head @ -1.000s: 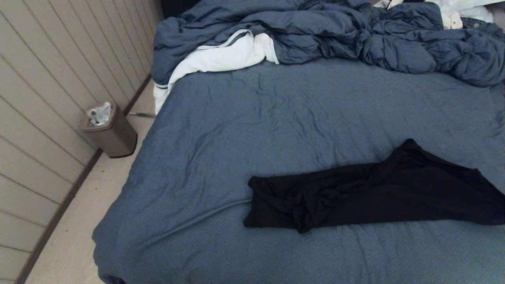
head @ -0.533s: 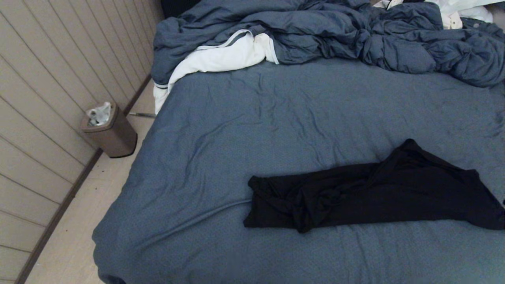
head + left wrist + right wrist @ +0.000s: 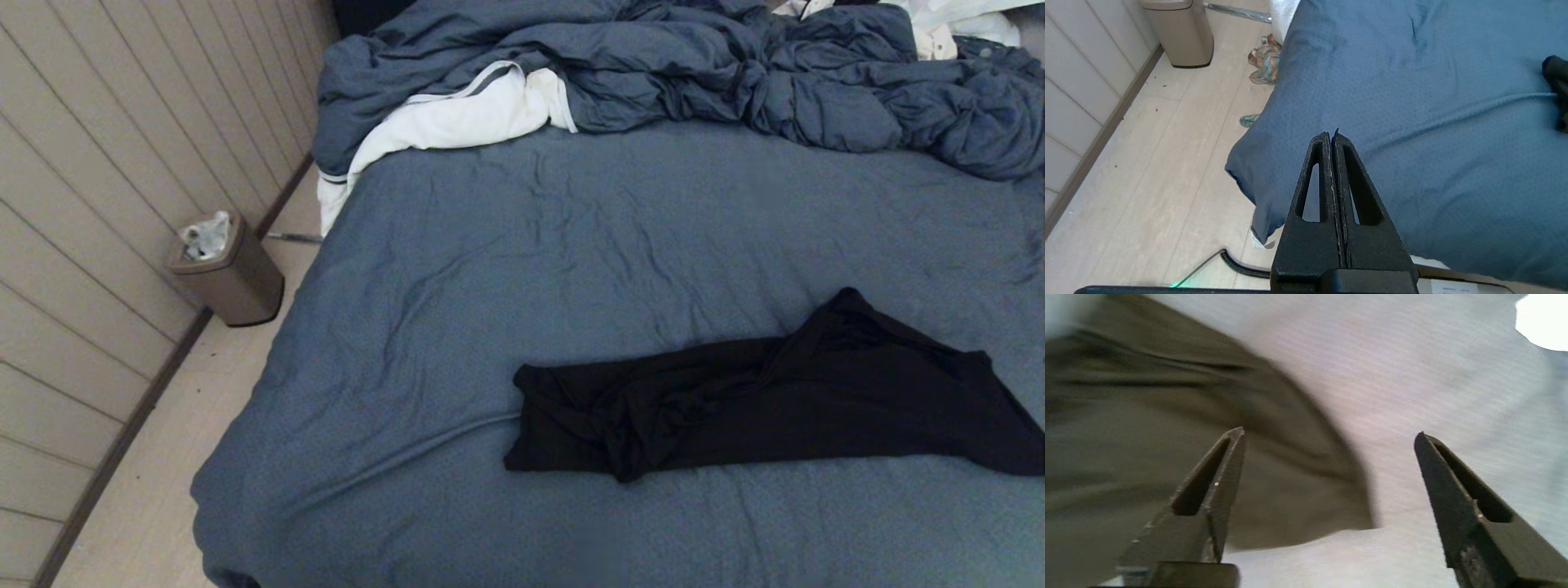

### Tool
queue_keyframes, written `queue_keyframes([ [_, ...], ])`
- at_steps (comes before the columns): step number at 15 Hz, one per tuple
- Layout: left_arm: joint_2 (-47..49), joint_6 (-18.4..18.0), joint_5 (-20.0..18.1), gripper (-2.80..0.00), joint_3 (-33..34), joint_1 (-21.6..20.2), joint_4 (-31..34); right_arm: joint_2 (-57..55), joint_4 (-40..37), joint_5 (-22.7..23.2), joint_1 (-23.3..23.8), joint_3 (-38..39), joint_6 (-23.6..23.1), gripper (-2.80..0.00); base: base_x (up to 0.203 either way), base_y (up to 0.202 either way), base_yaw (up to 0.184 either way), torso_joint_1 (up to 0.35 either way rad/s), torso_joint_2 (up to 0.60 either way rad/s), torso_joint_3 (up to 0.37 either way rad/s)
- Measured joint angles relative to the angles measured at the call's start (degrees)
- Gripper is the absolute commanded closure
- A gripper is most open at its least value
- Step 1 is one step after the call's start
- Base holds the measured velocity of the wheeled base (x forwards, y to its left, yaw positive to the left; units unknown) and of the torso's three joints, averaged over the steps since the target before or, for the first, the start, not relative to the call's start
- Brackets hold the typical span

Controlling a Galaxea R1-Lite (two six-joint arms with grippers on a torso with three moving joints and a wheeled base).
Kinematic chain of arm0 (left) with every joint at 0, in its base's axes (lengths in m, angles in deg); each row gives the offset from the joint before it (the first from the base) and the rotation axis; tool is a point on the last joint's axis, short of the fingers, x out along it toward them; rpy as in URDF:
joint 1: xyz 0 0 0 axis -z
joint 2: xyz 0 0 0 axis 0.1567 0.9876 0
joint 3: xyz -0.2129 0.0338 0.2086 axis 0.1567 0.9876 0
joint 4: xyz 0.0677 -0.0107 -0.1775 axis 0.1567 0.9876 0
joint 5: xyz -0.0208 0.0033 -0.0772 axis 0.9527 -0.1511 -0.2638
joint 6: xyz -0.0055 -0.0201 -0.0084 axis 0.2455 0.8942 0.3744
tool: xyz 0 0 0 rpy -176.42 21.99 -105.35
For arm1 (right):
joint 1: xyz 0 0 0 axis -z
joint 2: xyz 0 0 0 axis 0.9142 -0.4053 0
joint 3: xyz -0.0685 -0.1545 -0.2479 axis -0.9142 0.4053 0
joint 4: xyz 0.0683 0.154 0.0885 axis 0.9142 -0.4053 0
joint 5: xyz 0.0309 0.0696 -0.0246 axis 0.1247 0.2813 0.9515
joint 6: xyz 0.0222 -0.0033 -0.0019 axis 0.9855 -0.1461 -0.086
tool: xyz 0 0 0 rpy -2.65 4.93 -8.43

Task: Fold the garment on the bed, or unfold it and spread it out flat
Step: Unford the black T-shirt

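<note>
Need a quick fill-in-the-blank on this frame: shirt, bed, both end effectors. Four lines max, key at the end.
1. The black T-shirt lies bunched in a long strip on the ____ bed sheet.
2. The left end effector has its fingers ____.
3. The right end effector hovers open over the shirt's ____.
4. A trash bin stands on the floor by the ____.

Missing words: blue-grey; shut; edge; wall
</note>
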Motion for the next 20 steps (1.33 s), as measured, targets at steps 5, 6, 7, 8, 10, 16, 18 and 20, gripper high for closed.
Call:
queue_keyframes([
  [5,0.00,0.34,0.09,0.00,0.00,0.07,-0.02,10.12,-24.49,10.28,-10.14,-6.51,6.26,0.00,0.000,0.000,0.000,0.000,0.00,0.000],
  [6,0.00,0.26,0.07,0.00,0.00,0.07,0.02,11.21,-26.50,10.42,-12.80,-6.72,6.98,-2.80,0.000,0.000,0.000,0.000,0.00,0.000],
  [7,0.00,0.32,0.08,0.00,0.00,0.07,0.00,12.06,-27.25,10.42,-15.43,-6.70,7.56,-2.80,0.000,0.000,0.000,0.000,0.00,0.000],
  [8,0.00,0.18,0.02,0.00,0.00,0.07,-0.04,12.68,-27.57,10.37,-17.43,-6.45,7.85,-2.80,0.000,0.000,0.000,0.000,0.00,0.000],
  [10,0.00,-0.16,-0.02,0.00,0.00,0.05,0.00,13.59,-27.80,10.36,-21.56,-6.33,9.34,-2.80,0.000,0.000,0.000,0.000,0.00,0.000],
  [16,0.05,-2.30,0.55,0.00,-0.24,0.00,0.57,13.76,-27.25,9.51,-26.35,-6.45,10.46,-2.80,0.000,0.000,0.000,0.000,0.00,0.000],
  [18,0.37,-2.96,1.13,0.00,-2.60,-0.01,2.48,13.72,-27.10,9.57,-26.42,-6.67,10.13,-2.80,0.000,0.000,0.000,0.000,0.00,0.000],
  [20,2.97,-1.60,2.15,0.00,-11.01,0.00,5.19,13.67,-27.05,9.55,-26.43,-6.99,9.76,0.00,0.000,0.000,0.000,0.000,0.00,0.000],
])
